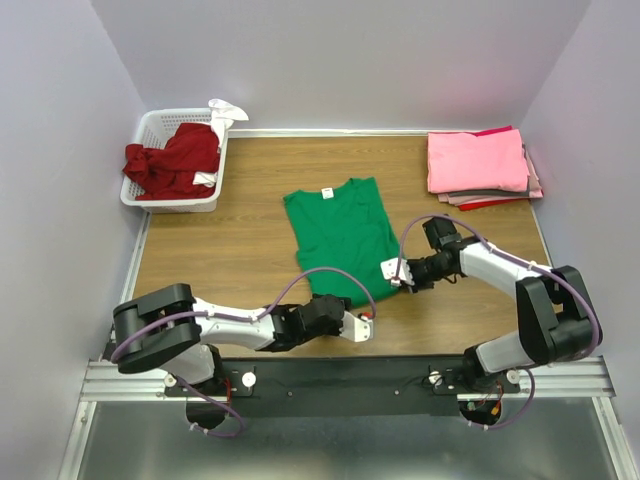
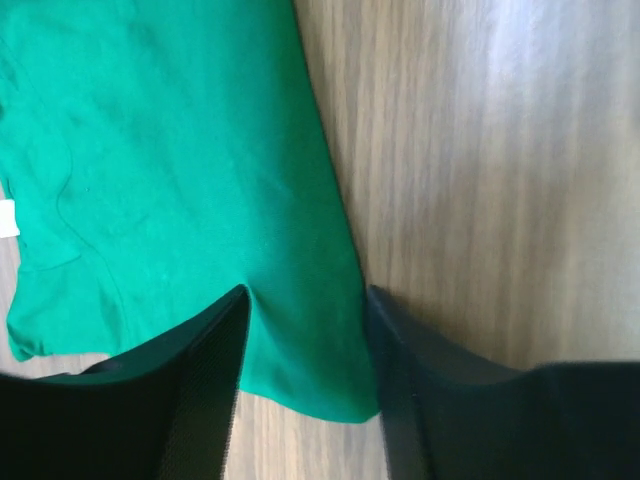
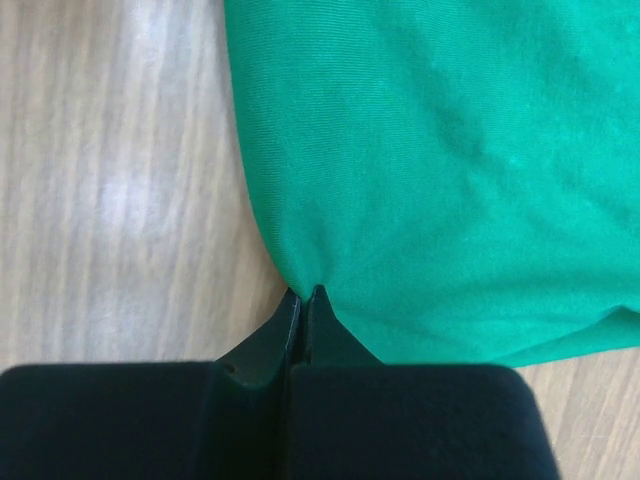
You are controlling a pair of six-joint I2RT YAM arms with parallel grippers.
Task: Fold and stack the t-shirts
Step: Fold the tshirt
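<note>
I see right claw [image 3: 303, 298] clamped on bright green cotton t-shirt [image 1: 340, 235] hem; left claw [image 2: 305, 300] apart astride other corner (for fold).

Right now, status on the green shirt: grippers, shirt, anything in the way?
Right gripper shut on green t-shirt edge. Left gripper open, astride its near corner. Shirt flat mid-table. Basket, pink stack clear at far corners.

green t-shirt [image 3: 430, 170]: cropped top, right | pink stack [image 1: 478, 160]: lower layers hidden
</note>
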